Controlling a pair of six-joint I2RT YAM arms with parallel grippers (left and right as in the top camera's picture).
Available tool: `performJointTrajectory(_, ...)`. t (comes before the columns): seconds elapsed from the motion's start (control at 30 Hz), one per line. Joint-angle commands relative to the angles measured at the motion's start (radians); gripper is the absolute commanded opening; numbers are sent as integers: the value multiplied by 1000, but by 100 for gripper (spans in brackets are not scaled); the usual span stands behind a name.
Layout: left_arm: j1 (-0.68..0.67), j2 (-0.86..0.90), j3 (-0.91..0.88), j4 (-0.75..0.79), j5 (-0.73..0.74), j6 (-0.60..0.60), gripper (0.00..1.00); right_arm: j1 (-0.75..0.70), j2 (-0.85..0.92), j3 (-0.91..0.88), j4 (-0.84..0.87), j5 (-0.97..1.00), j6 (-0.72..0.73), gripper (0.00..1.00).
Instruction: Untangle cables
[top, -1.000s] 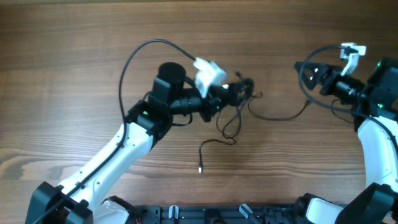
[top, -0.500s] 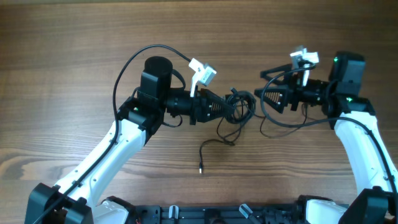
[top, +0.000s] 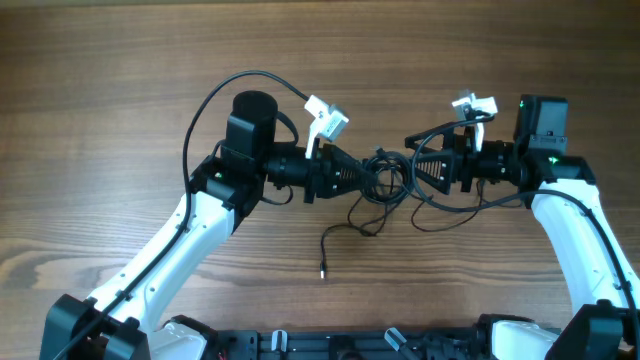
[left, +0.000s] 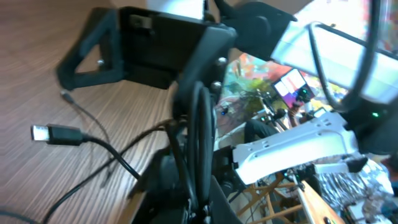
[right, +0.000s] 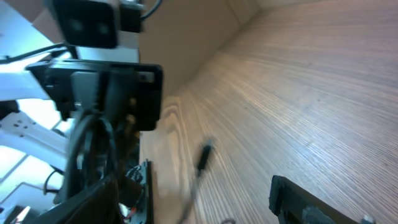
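Brown wood-grain worktop (top: 120, 60) runs under both arms; the left hand (top: 364, 176) is clamped tight on the knotted cables (top: 390, 170) at its fingertips, and the right hand (top: 414, 164) faces it just beyond the knot, jaws spread wide, gripping nothing. One cord trails below to a plug (top: 322, 270)

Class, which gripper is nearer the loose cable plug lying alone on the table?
Left. The left gripper lies beyond the plug, the right gripper farther off to the right.
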Motion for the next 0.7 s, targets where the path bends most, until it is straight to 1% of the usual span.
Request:
performJointTrajectory(0.0, 4, -13, 7, -32, -113, 24, 4, 4, 8, -6, -2, -88, -27, 82)
performJointTrajectory(0.1, 4, -13, 7, -39, -159, 24, 5, 4, 8, -7, -1, -87, -28, 83)
performJointTrajectory(0.17, 4, -13, 7, -39, -193, 24, 4, 4, 8, -6, -1, -47, -27, 83)
performJointTrajectory(0.23, 4, -13, 7, -39, -206, 24, 4, 4, 8, -7, -2, 1, -24, 83)
performJointTrajectory(0.37, 4, -13, 7, -40, -219, 24, 4, 4, 8, -6, -1, 6, -24, 86)
performJointTrajectory(0.4, 4, -13, 7, -40, -228, 24, 4, 4, 8, -7, 0, 18, -24, 91)
performJointTrajectory(0.43, 4, -13, 7, -40, -245, 23, 4, 4, 8, -6, 5, 41, -21, 99)
performJointTrajectory(0.57, 4, -13, 7, -48, -326, 21, 4, 4, 8, -6, 45, 283, 161, 100)
performJointTrajectory(0.6, 4, -13, 7, -48, -338, 19, 4, 4, 8, -6, 47, 313, 179, 100)
performJointTrajectory(0.67, 4, -13, 7, -47, -353, 19, 4, 4, 8, -6, 47, 288, 178, 100)
